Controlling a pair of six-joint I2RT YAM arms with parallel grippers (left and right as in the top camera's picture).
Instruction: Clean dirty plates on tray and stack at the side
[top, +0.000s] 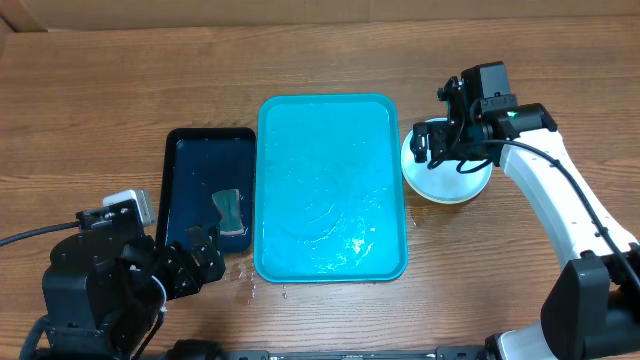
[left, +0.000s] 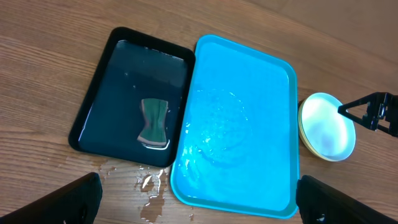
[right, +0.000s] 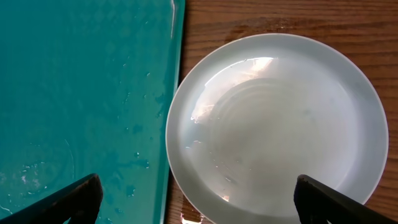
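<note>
Evidently the washing is about finished. At the near left, the left tool (top: 200, 255) hangs over the counter (top: 120, 80) by the near corner of the black tray (top: 170, 190), its jaws spread wide and empty. I judge it is parked there to keep clear of the work. The black tray holds shallow water, and a sponge (top: 231, 208) lies flat in it, likely put there so it is wet and within reach. A little spilled water (left: 149, 180) sits on the counter just off that tray's near edge.

Next comes the tray (top: 330, 150), lying right alongside the black tray's long side. It is wet and streaked, with no plate on it.

To its right, just beside the rim but off it, the plates (top: 428, 182) sit stacked on the counter. A pale blue-white one is uppermost and looks clean, and a yellowish edge shows beneath it. How many lie under it I cannot tell. The right tool (top: 448, 150) hovers directly above the stack, jaws wide apart and gripping nothing, positioned as one would to set a plate down where the stack belongs.
</note>
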